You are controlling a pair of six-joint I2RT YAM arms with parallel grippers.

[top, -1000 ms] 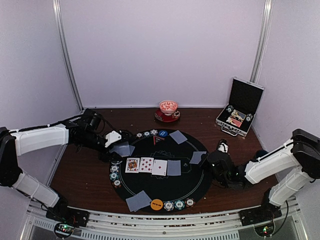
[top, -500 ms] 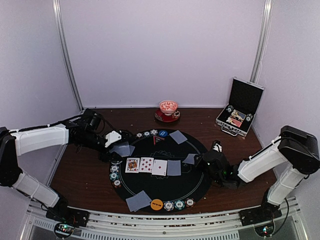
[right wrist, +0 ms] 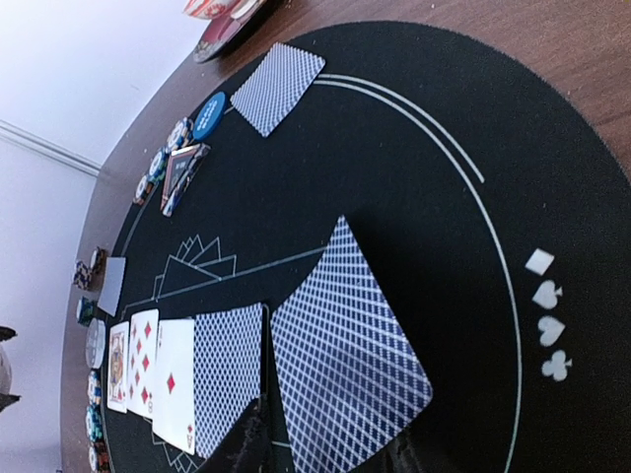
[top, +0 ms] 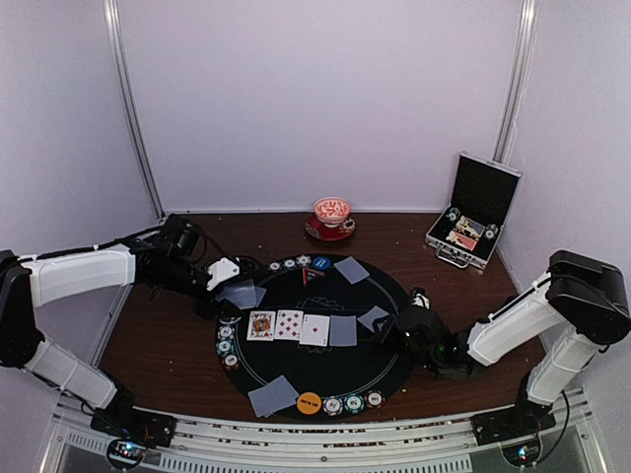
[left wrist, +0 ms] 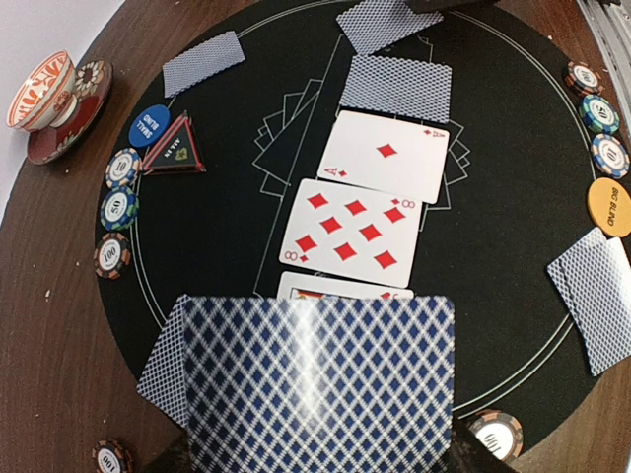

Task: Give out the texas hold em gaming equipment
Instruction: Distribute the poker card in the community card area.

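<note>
Black mat (top: 296, 379) looks nearly dealt: your left gripper (top: 227, 280) clamps the deck (left wrist: 320, 379), your right gripper (top: 393, 322) stands parted at the fifth board card (right wrist: 345, 345).

White shells cover black joints on the left arm (top: 79, 274) and right arm (top: 523, 320); black cables (top: 148, 236) run along the left; left end effector (top: 235, 286) is black-bodied, right end effector (top: 391, 323) black; green and red lights (top: 126, 451) glow at the bases (top: 148, 429).

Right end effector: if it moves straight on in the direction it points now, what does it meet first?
The face-down card on the black mat, right in front of the right end effector. Beyond it only bare mat seems to follow for a while, though depth is unclear.
</note>
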